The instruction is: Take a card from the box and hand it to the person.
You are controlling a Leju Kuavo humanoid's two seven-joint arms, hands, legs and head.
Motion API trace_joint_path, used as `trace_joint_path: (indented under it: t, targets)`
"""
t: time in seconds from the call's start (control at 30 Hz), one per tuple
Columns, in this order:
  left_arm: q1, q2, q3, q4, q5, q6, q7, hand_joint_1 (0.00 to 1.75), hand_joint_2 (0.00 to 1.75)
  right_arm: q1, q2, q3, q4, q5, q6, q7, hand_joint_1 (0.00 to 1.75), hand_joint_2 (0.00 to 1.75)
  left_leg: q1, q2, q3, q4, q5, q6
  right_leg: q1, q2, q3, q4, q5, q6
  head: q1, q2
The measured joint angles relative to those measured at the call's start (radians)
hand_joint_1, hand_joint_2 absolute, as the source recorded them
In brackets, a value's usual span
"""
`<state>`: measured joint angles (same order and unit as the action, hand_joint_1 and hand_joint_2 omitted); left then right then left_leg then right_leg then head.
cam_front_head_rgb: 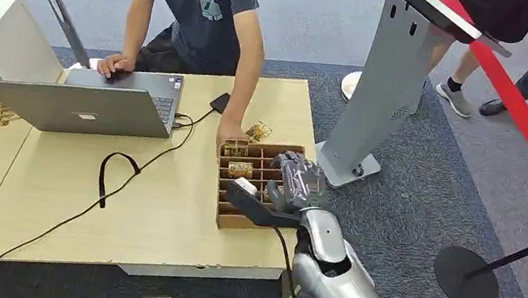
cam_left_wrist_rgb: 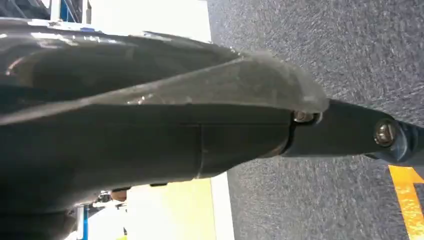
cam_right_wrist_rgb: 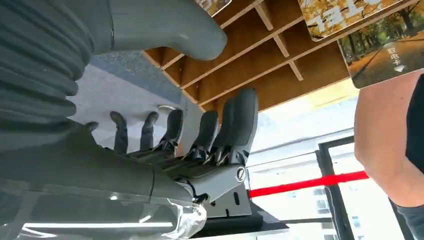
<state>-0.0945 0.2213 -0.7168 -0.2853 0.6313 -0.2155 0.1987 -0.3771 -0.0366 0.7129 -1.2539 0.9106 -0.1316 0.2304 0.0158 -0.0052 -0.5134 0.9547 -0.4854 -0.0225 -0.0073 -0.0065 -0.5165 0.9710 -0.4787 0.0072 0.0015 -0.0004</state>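
1. The robot's right hand (cam_front_head_rgb: 277, 196), grey ribbed cover with dark fingers, hovers over the near right part of the box; in the right wrist view its fingers (cam_right_wrist_rgb: 235, 125) are spread and straight, the thumb (cam_right_wrist_rgb: 165, 27) apart from them, with nothing between them.
2. The shallow brown cardboard box with slatted compartments (cam_front_head_rgb: 224, 217) lies on the pale wooden table (cam_front_head_rgb: 82, 201), directly under and just ahead of that hand.
3. The printed cards with yellow autumn-tree pictures (cam_right_wrist_rgb: 385, 55) stand mostly in compartments on the box's left side, so the reach should go left; their long edges seem to run across the box.
4. The person in a dark T-shirt (cam_front_head_rgb: 204, 0) leans over the table's far edge, one hand (cam_front_head_rgb: 232, 133) touching the box's far rim.
5. The left hand hangs open; whether it holds anything cannot be told.
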Motion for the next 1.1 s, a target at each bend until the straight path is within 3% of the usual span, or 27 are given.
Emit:
trace_joint_path:
  t: [0.27, 1.1]
  targets:
    - [0.0, 0.0, 0.0, 0.0, -0.009, -0.004, 0.001, 0.0, 0.0, 0.002, -0.008, 0.009, 0.008, 0.004, 0.0, 0.018, 0.91, 1.75, 0.0, 0.0, 0.0, 0.0, 0.0, 0.0, 0.0, 0.0, 0.0, 0.0, 0.0, 0.0, 0.0, 0.0]
    - [0.0, 0.003, 0.0, 0.0, -0.018, -0.008, 0.0, 0.0, 0.0, 0.015, -0.012, 0.022, 0.026, 0.011, 0.012, 0.033, 0.93, 1.75, 0.0, 0.0, 0.0, 0.0, 0.0, 0.0, 0.0, 0.0, 0.0, 0.0, 0.0, 0.0, 0.0, 0.0]
